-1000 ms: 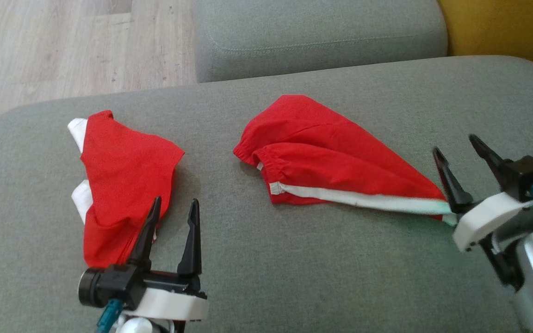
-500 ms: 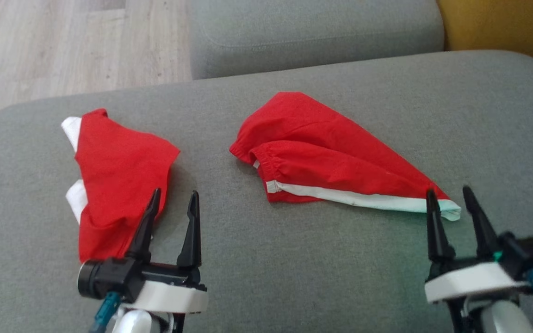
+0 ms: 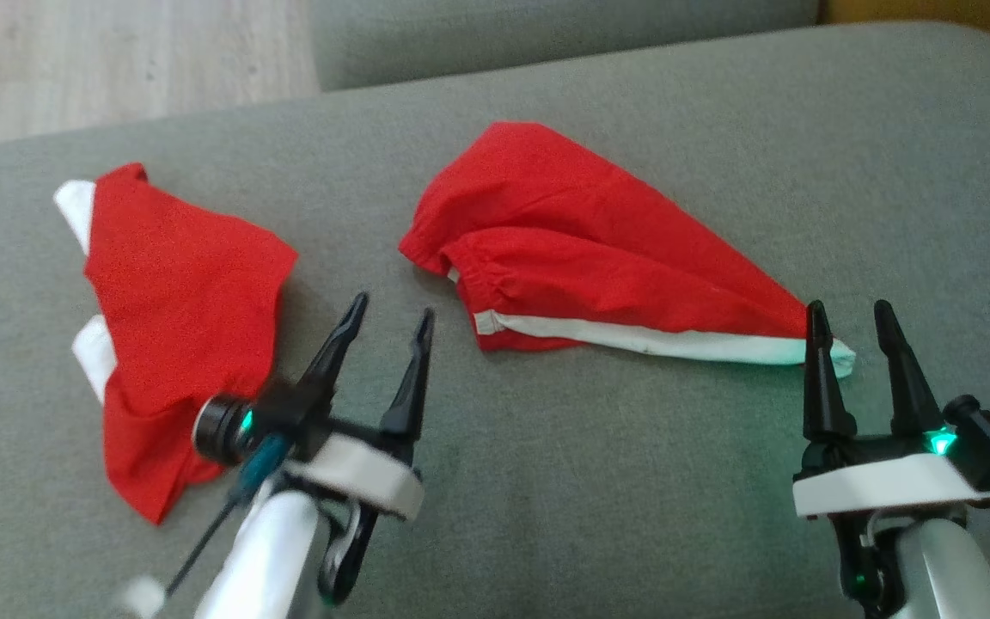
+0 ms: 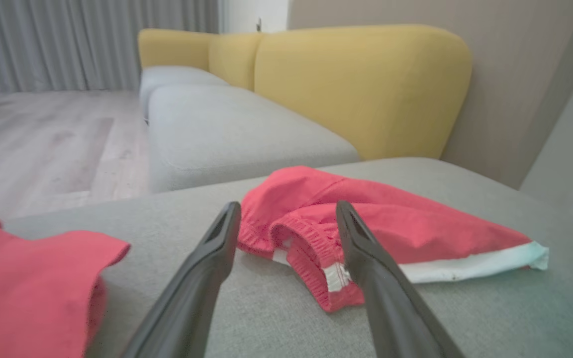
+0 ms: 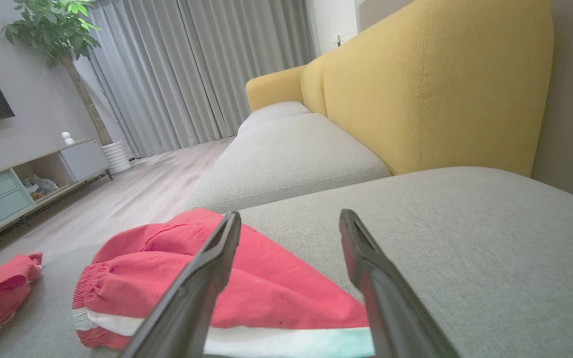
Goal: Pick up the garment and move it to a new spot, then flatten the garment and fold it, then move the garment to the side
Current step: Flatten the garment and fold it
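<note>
- The left gripper stood with its jaws spread wide and nothing between them. It was above bare fabric between the two red pieces of clothing, and its fingers pointed toward an elastic waistband.
- The right gripper was likewise wide open and empty. In the head view its inner finger overlapped the pale tip of a hem, though whether it touched the cloth could not be told.
- The red shorts lay loosely flattened in the middle of the grey seat cushion. The gathered waistband faced the robot's left, and a white side stripe ran along the near edge to the corner by the right gripper.
- In the left wrist view, the waistband of the red shorts showed between and beyond the left gripper.
- In the right wrist view, the stripe passed low behind the fingers of the right gripper.
- A second red garment, with white trim at its far edge, lay rumpled on the same cushion at the robot's left, apart from the shorts.
- Beyond the cushion were a yellow backrest, a wooden floor, grey curtains and a potted plant.
</note>
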